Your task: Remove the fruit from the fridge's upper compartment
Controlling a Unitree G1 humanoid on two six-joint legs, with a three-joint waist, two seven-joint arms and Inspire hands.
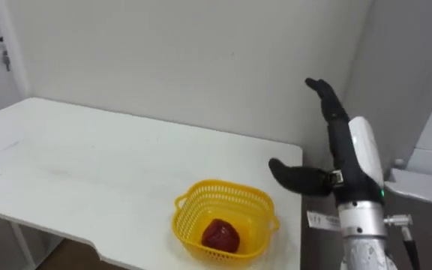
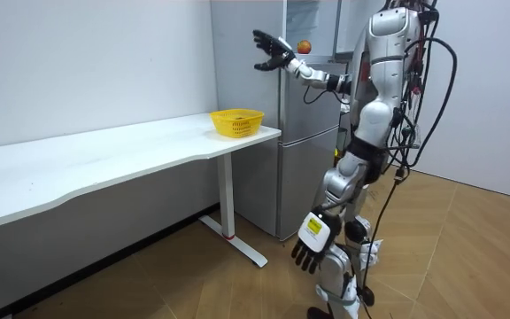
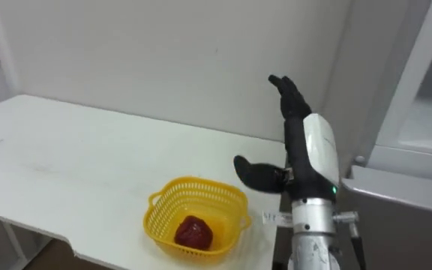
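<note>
- A small round orange-red fruit sits in the open upper compartment of the fridge. It looks round, so no long axis should matter for the grasp.
- In the room view the fruit lies just to the right of the raised right hand, close behind its wrist. How far apart they are in depth I cannot tell.
- The right hand has its fingers straight and pointing up with the thumb spread wide, and it holds nothing. It hovers above the fridge-side corner of the tabletop, so I judge it must swing towards the compartment.
- The left hand hangs relaxed and empty by the thigh, well apart from the fruit, so the right hand is the nearer one.
- A yellow basket on that tabletop corner already holds a dark red item.
</note>
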